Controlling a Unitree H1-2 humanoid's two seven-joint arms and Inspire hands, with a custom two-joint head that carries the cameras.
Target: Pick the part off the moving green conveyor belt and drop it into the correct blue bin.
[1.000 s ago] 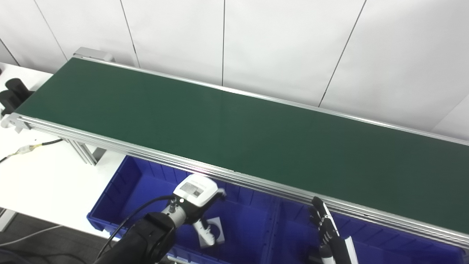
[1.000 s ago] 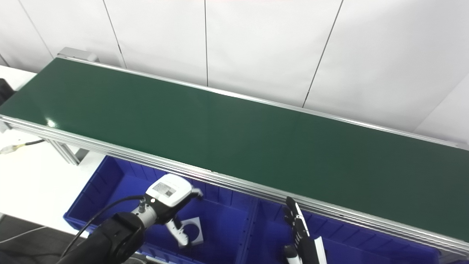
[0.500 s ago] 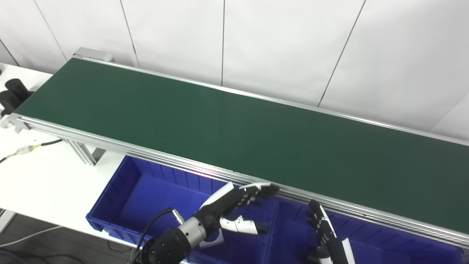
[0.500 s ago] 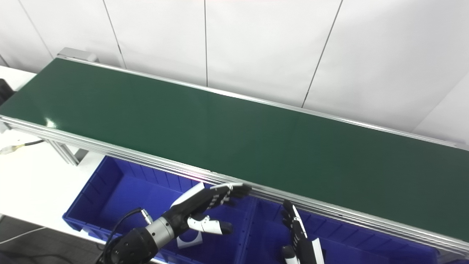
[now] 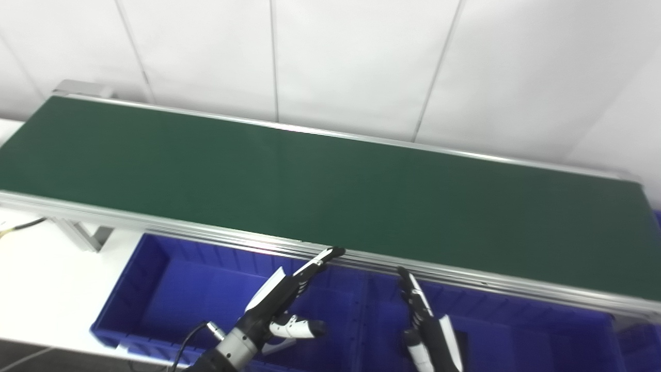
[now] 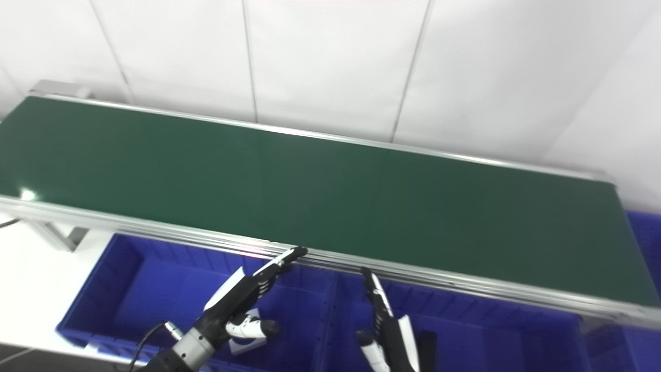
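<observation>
The green conveyor belt [image 5: 330, 191] runs across the whole picture and carries no part. Below its near rail my left hand [image 5: 281, 305] hovers open over the left blue bin [image 5: 170, 289], fingers stretched toward the rail, thumb out to the right. A white flat part [image 6: 238, 343] lies on that bin's floor, mostly hidden under the hand. My right hand [image 5: 426, 328] is open too, fingers pointing up toward the rail, above the neighbouring blue bin [image 5: 516, 336]. Neither hand holds anything.
A divider wall separates the two bins between my hands. Another blue bin [image 6: 643, 227] shows past the belt's right end. The white table [image 5: 31, 268] and a belt support leg [image 5: 82, 235] are at the left. White wall panels stand behind the belt.
The camera has swung to the right. My left hand has turned from knuckles-up over the bin to flat and open, fingers stretched toward the rail. The right hand has barely moved.
</observation>
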